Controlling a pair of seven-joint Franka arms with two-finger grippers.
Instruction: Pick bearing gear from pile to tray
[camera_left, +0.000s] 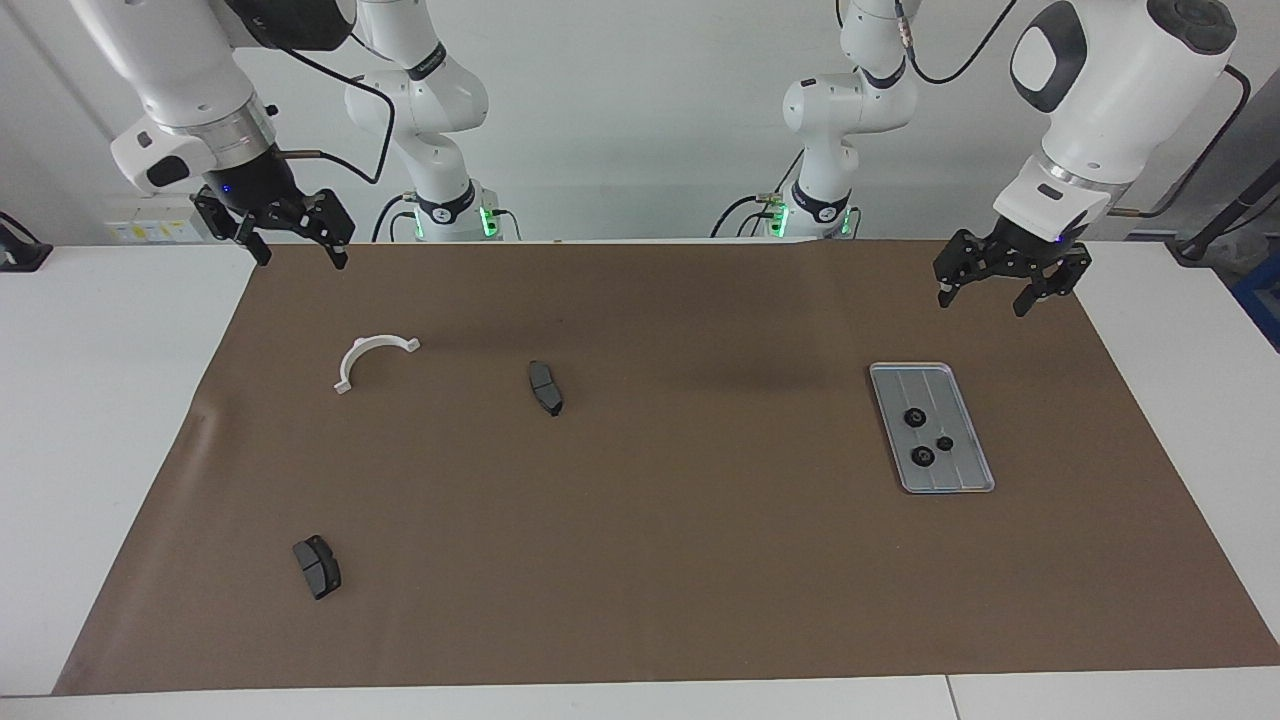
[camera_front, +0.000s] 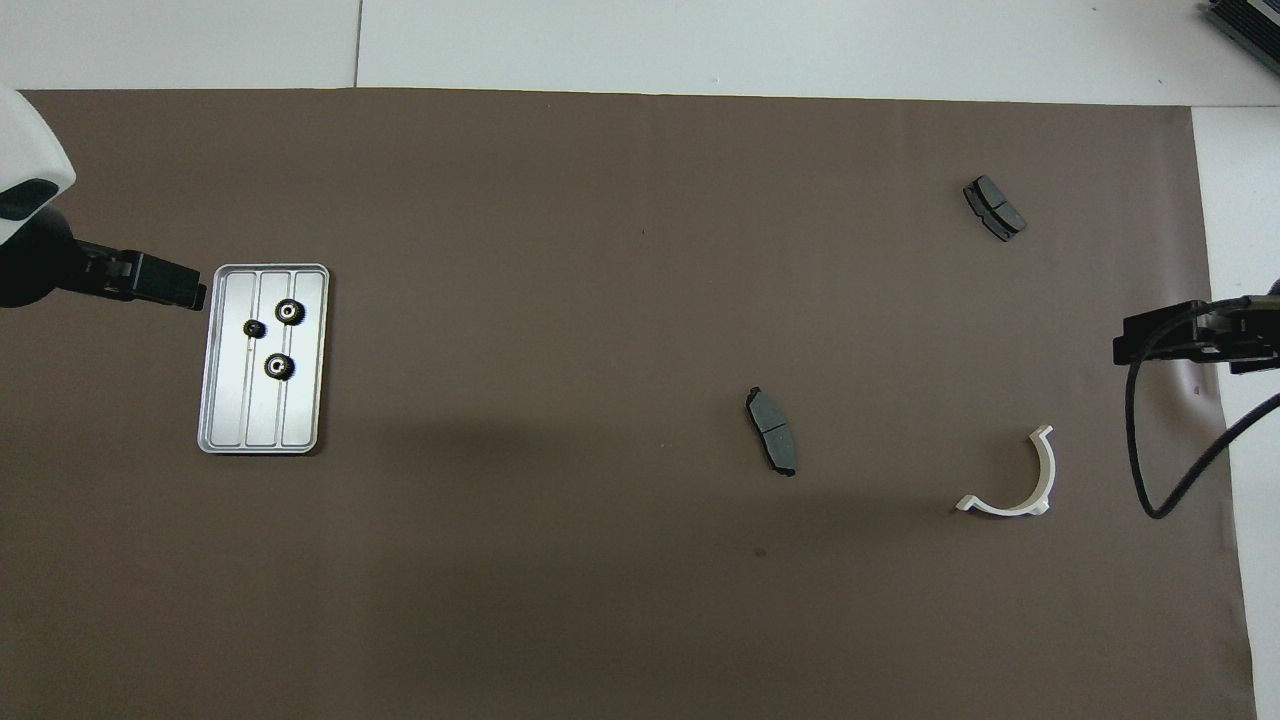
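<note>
The silvery grooved tray (camera_left: 962, 470) (camera_front: 300, 420) lies on the brown mat toward the left arm's end. Three small black bearing gears (camera_left: 914, 417) (camera_front: 290, 312) rest in it. My left gripper (camera_left: 982, 300) (camera_front: 190, 295) hangs open and empty over the mat just off the tray's edge. The pile's loose parts are a white half-ring bracket (camera_left: 380, 342) (camera_front: 1045, 470) and two dark brake pads (camera_left: 545, 387) (camera_front: 771, 430), scattered toward the right arm's end. My right gripper (camera_left: 300, 258) (camera_front: 1130, 348) waits open and empty over the mat's edge there.
The second brake pad (camera_left: 317, 566) (camera_front: 994, 207) lies farthest from the robots. The brown mat (camera_left: 700, 560) covers most of the white table. A black cable (camera_front: 1160, 500) loops down from the right arm over the mat's edge.
</note>
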